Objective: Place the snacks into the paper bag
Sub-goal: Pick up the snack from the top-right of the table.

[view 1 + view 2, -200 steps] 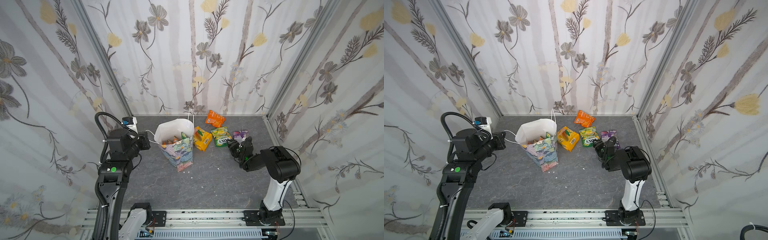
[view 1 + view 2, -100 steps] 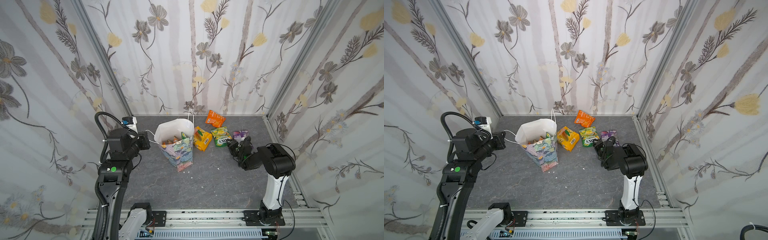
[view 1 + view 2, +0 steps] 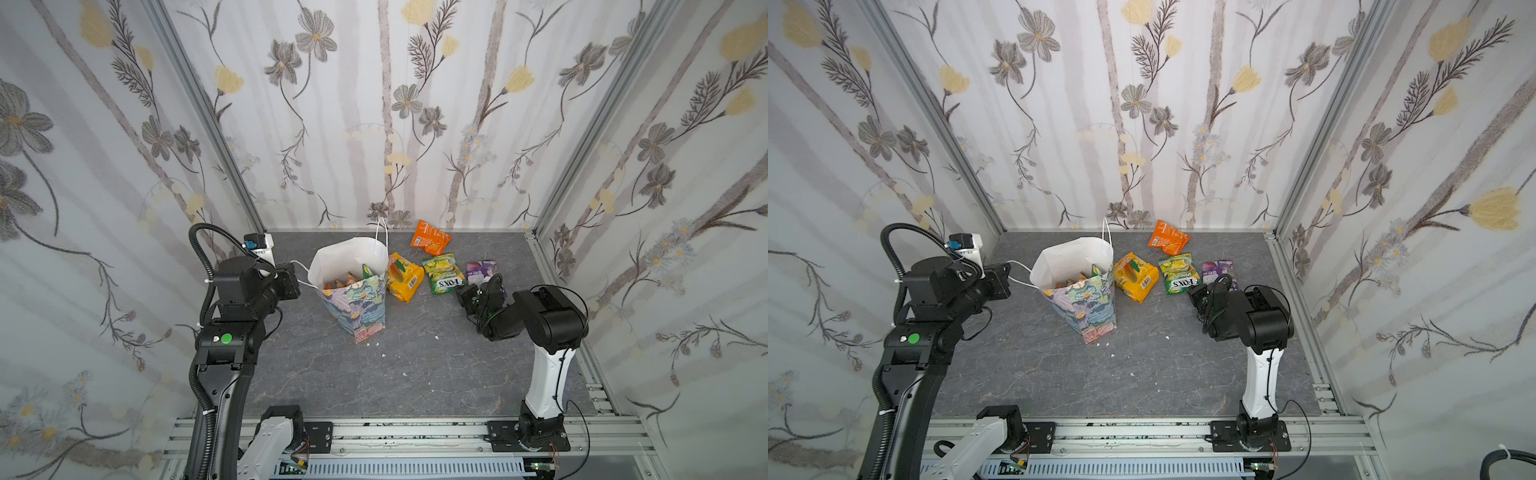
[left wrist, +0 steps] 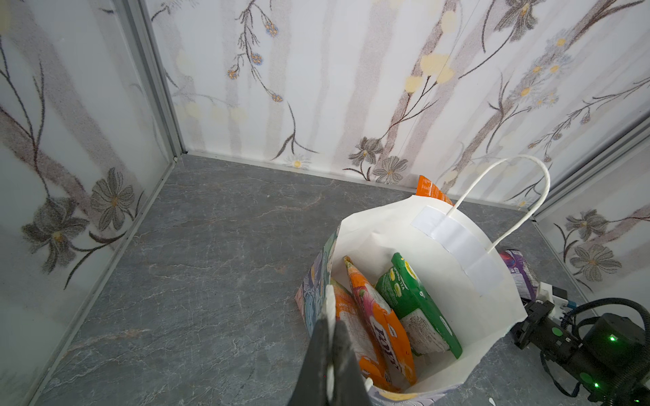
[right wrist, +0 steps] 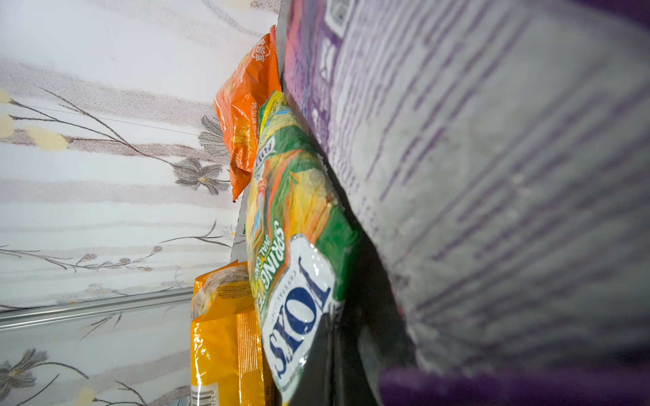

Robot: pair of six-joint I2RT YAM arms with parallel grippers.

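The flowered paper bag (image 3: 362, 308) (image 3: 1089, 309) stands upright and open. Inside it lean an orange packet (image 4: 346, 316), a pink-orange packet (image 4: 378, 316) and a green packet (image 4: 411, 298). My left gripper (image 3: 296, 277) (image 4: 330, 337) is shut on the bag's white cord handle (image 3: 302, 266) at its left rim. Right of the bag lie a yellow snack (image 3: 405, 277), an orange one (image 3: 430, 237), a green FOX'S one (image 3: 442, 274) (image 5: 299, 246) and a purple one (image 3: 482, 268) (image 5: 492, 175). My right gripper (image 3: 467, 293) (image 5: 332, 351) is shut, low at the green FOX'S packet's right edge. No packet shows between its fingers.
Flowered walls enclose the grey floor (image 3: 415, 365) on three sides, with the right wall close behind the purple packet. A few white crumbs (image 3: 384, 356) lie in front of the bag. The bag's other handle (image 3: 380, 237) stands up at its far rim.
My right gripper has closed from open to shut at the green FOX'S packet's edge, and its arm has shifted slightly. The left arm, bag and snacks have stayed in place.
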